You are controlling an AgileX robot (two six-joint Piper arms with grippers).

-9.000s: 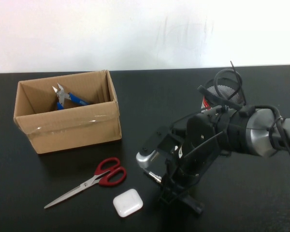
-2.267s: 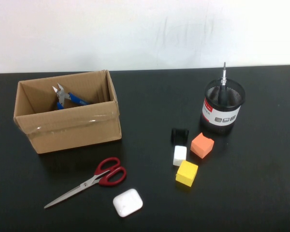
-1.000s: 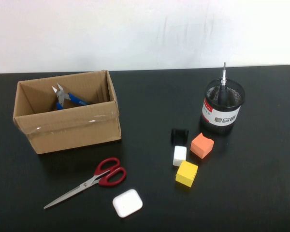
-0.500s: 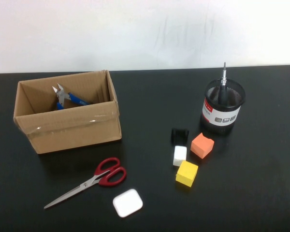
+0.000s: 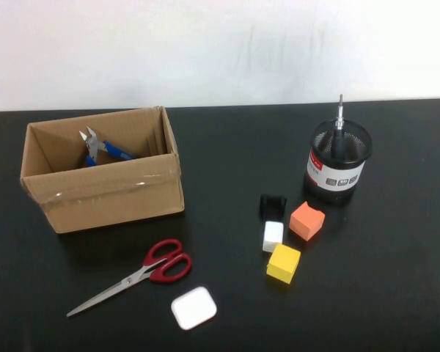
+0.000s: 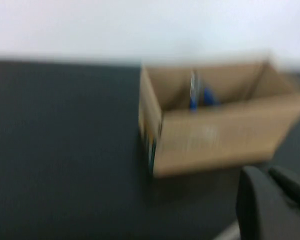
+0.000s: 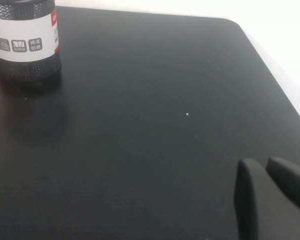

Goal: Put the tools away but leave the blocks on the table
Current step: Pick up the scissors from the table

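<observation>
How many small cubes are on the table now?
4: orange cube nearest the mesh cup, white cube beside it, black cube, yellow cube nearest the camera. None appears hidden.

A plain white wall stands behind the matte black tabletop

White label band on the black mesh pen cup, small icon squares with tiny print, none of it readable, red corner mark cut off, no other text anywhere

Left gripper and right gripper — matte black, smooth rounded plastic fingers, unmarked
</observation>
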